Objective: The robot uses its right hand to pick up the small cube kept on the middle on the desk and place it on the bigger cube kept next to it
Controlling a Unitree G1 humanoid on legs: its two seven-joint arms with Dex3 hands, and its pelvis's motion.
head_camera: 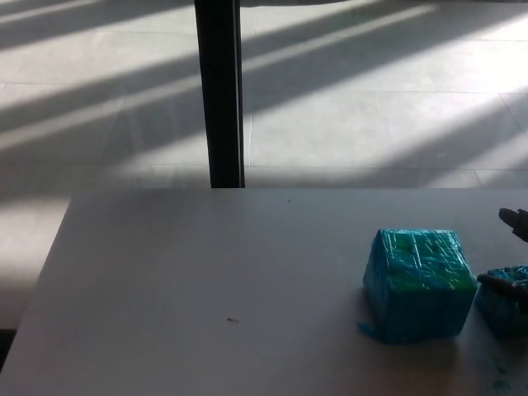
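Note:
The bigger cube (418,285), wrapped in blue-green tape, stands on the grey desk (206,280) at the right. The small cube (505,305), same colour, sits just to its right and is cut off by the picture's right edge. Only black fingertips of my right hand (515,221) show at that edge. One tip is behind the small cube and another fingertip (497,283) lies at the cube's top left edge. The fingers are apart, so the hand is open around the small cube. My left hand does not show.
A dark vertical post (220,91) stands behind the desk's far edge. Beyond it is a sunlit tiled floor (371,99). A small speck (233,320) lies on the desk's middle. A loose flap of tape (367,330) sticks out at the bigger cube's base.

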